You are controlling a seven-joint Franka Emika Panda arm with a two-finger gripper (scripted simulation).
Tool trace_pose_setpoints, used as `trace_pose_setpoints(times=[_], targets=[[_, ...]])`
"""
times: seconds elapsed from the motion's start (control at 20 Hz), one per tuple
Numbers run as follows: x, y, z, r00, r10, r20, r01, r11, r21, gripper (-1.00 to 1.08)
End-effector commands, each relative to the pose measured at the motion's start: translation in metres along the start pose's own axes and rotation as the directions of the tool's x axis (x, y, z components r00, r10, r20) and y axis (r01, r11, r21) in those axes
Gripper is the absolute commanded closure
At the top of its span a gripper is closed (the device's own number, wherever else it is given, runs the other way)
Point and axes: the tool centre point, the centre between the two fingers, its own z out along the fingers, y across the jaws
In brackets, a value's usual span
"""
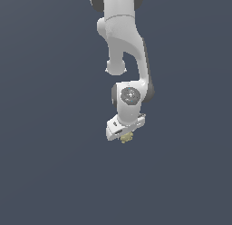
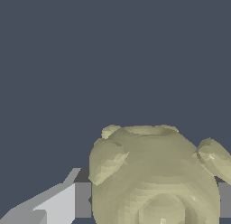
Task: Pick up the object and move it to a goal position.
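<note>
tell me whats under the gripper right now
Under the gripper sits the knobbly yellowish object, flanked by the fingers in the wrist view. Beyond it only plain dark surface shows. The object's far side and any contact with that surface are hidden.

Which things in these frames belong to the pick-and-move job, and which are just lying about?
Belongs to the job:
- knobbly tan object, sitting between the fingers
- gripper, closed on it

Lying about:
- nothing else visible; only plain dark background, and no goal marker shows
</note>
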Motion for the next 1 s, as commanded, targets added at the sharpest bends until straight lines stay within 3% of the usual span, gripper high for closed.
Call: trace_pose_setpoints(times=[0.0, 0.5, 0.95], targets=[[0.000, 0.000, 0.001, 1.000, -0.001, 0.000, 0.001, 1.000, 0.000, 1.08], [-0.002, -0.007, -0.019, 1.000, 0.000, 0.000, 0.000, 1.000, 0.000, 1.08], [-0.010, -0.030, -0.080, 1.000, -0.001, 0.001, 0.001, 1.000, -0.001, 1.08]])
